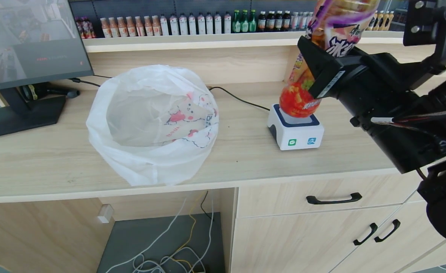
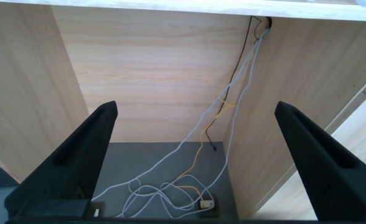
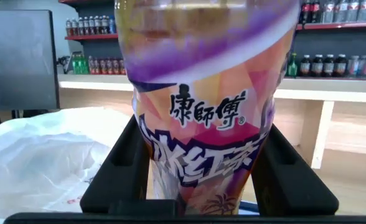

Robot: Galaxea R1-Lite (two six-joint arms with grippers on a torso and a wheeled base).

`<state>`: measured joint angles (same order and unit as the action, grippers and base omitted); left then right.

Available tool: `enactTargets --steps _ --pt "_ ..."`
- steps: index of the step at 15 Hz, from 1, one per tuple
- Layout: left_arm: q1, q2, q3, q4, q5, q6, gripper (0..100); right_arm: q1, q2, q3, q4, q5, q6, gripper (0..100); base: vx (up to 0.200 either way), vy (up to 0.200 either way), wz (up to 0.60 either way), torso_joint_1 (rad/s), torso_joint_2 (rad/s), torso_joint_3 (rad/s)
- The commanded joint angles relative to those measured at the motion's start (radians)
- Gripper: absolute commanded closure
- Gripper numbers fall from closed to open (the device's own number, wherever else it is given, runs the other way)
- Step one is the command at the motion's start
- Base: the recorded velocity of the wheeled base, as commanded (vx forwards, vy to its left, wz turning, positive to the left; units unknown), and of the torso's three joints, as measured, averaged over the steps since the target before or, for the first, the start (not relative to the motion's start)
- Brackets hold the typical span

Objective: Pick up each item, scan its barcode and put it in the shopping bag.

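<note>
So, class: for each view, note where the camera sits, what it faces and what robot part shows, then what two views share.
Head view: on the head, looking down at the counter, shopping bag and scanner; right claw shut on the bottle shows.
Left wrist view: on the left wrist, facing cables under the counter; open left claw shows.
Right wrist view: on the right wrist, facing the bottle in its claw.
Shared: head and right wrist views both show bottle and shopping bag.

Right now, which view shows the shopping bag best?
The head view: the whole shopping bag stands open on the counter. The right wrist view catches part of it beside the bottle. The left wrist view faces cables under the counter.
</note>
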<state>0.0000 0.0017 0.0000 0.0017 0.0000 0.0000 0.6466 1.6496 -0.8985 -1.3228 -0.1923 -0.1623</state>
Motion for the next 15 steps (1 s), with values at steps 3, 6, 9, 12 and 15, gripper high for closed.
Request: enactTargets --steps 3,6,9,12,15 --pt "0.000 0.000 0.000 0.000 0.000 0.000 0 0.001 0.006 0.018 -0.009 0.001 0.009 100 0.000 0.200 0.00 -0.006 0.00 0.001" --pt "0.000 0.000 0.000 0.000 0.000 -0.002 0 -0.004 0.019 0.024 -0.030 -0.002 0.018 100 0.000 0.200 0.00 0.005 0.00 -0.002" --pt "0.000 0.000 0.000 0.000 0.000 0.000 0 -0.002 0.021 0.023 -0.029 -0.001 0.018 100 0.000 0.200 0.00 0.002 0.00 0.005" --pt "0.000 0.000 0.000 0.000 0.000 -0.002 0 0.007 0.018 0.020 -0.026 -0.001 0.009 100 0.000 0.200 0.00 0.001 0.00 0.001" --pt "0.000 0.000 0.000 0.000 0.000 0.000 0 0.064 0.022 0.024 -0.032 -0.001 -0.054 100 0.000 0.200 0.00 0.001 0.00 -0.001"
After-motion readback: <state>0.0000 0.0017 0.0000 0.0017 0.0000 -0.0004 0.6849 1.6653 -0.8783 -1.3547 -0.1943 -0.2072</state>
